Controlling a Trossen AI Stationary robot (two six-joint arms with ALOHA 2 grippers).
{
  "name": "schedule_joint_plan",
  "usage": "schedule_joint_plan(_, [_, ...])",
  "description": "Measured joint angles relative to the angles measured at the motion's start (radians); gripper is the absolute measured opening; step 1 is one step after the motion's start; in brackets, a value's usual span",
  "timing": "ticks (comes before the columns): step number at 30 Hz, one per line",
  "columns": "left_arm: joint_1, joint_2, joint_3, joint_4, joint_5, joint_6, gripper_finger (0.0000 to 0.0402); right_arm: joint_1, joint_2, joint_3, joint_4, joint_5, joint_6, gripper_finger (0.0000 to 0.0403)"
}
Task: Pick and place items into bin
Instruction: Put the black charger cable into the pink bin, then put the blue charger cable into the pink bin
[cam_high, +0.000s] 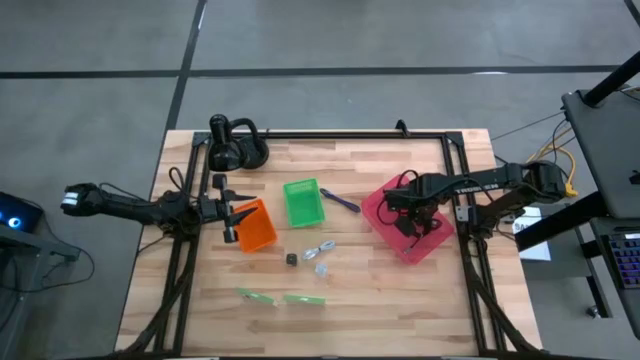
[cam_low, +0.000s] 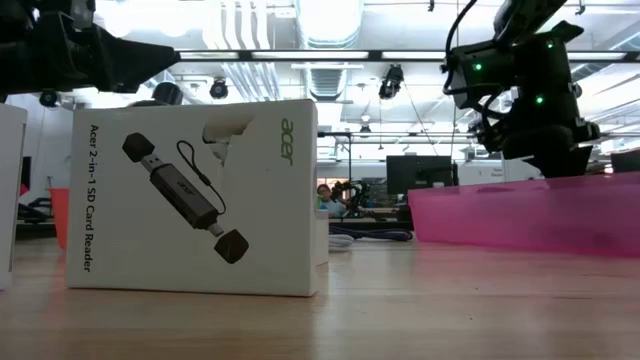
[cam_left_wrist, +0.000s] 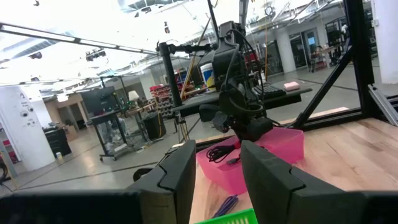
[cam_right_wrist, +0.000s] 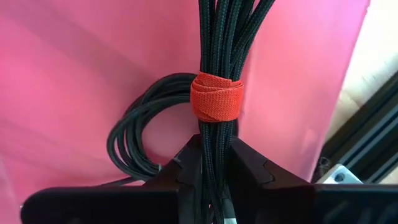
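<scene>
Cable bundle (cam_right_wrist: 219, 59), black with a red strap (cam_right_wrist: 216, 97) wrapped round it, is clamped between the fingers of the right gripper (cam_right_wrist: 214, 163), directly above the pink bin (cam_high: 380, 212) at the table's right side; a second black coiled cable (cam_right_wrist: 134, 138) already lies on the bin floor. Left gripper (cam_high: 231, 213) hangs over the orange bin (cam_high: 258, 230) at the left, fingers (cam_left_wrist: 180, 171) parted with nothing between them. Green bin (cam_high: 303, 201) stands between the two, with the dark purple cable bundle just beside it on the wooden table (cam_high: 400, 300). Small black cube (cam_high: 292, 259), clear-silvery bits (cam_high: 319, 252) and white card-reader boxes sit loose on the table nearer the front edge. Black desk lamp (cam_high: 234, 146) stands at the rear left.
</scene>
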Motion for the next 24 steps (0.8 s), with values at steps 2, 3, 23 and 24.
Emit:
schedule_joint_plan(2, [0.000,0.000,0.000,0.000,0.000,0.000,0.0113,0.000,0.000,-0.002,0.010,0.004,0.000,0.0043])
schedule_joint_plan(3, [0.000,0.000,0.000,0.000,0.000,0.000,0.0113,0.000,0.000,-0.002,0.014,0.009,0.000,0.0045])
schedule_joint_plan(23, [0.000,0.000,0.000,0.000,0.000,0.000,0.0113,0.000,-0.002,0.017,0.008,0.024,-0.059,0.0100])
schedule_joint_plan(24, [0.000,0.000,0.000,0.000,0.000,0.000,0.0113,0.000,-0.003,0.025,0.008,0.025,-0.064,0.0102])
